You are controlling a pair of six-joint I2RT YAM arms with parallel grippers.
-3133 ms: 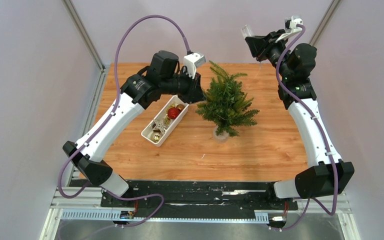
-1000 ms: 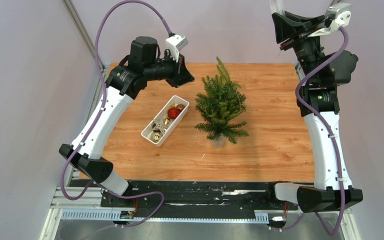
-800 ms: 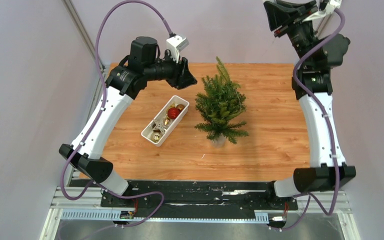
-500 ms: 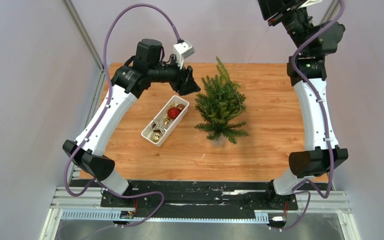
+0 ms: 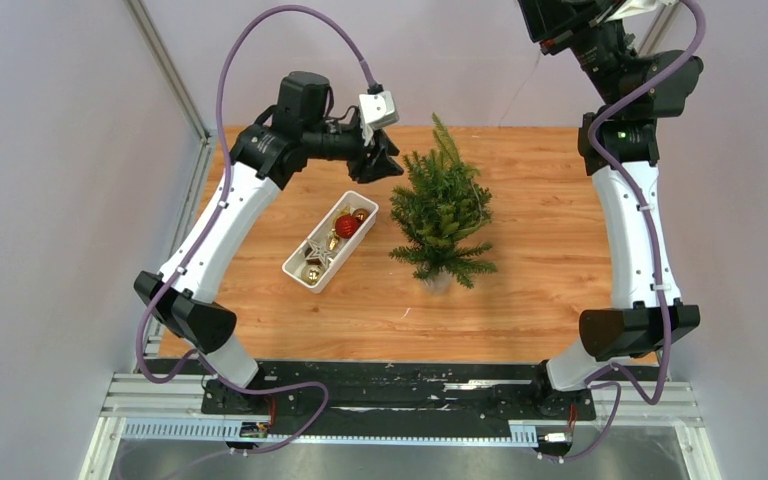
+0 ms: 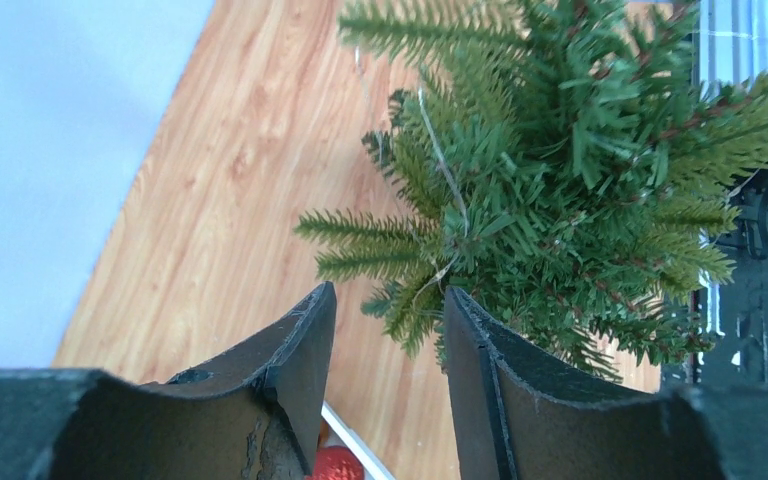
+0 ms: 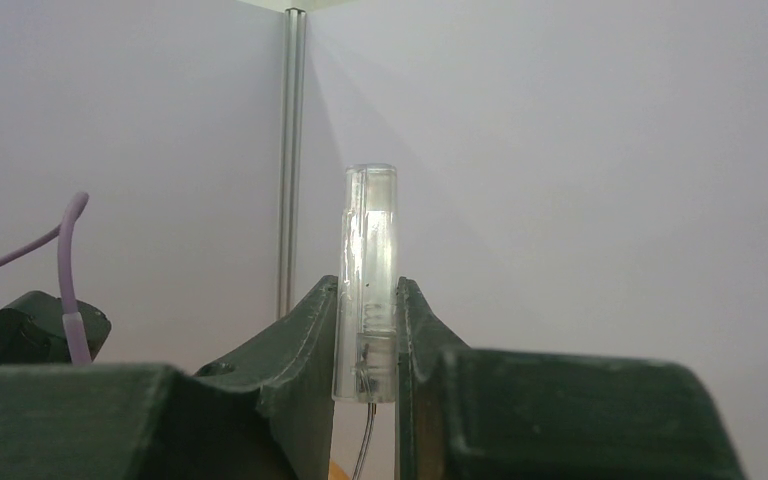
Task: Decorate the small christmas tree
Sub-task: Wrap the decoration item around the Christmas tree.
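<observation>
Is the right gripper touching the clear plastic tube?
Touching. The right wrist view shows the right gripper with its jaws pressed against both sides of the clear plastic tube, no gap.

Bright, even, diffuse light, faint soft shadows on the wooden table (image 5: 540,260), top view sharp, left gripper (image 6: 388,295) dark and slightly soft, small christmas tree (image 6: 560,180) in focus behind it, clear plastic tube (image 7: 368,270) crisp against pale wall (image 7: 610,200)

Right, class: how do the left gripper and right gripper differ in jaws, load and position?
The left gripper is open and empty; the right gripper is shut on a clear case. The left gripper hovers beside the small christmas tree; the right gripper is up high, facing the wall. Both have dark two-finger jaws.
</observation>
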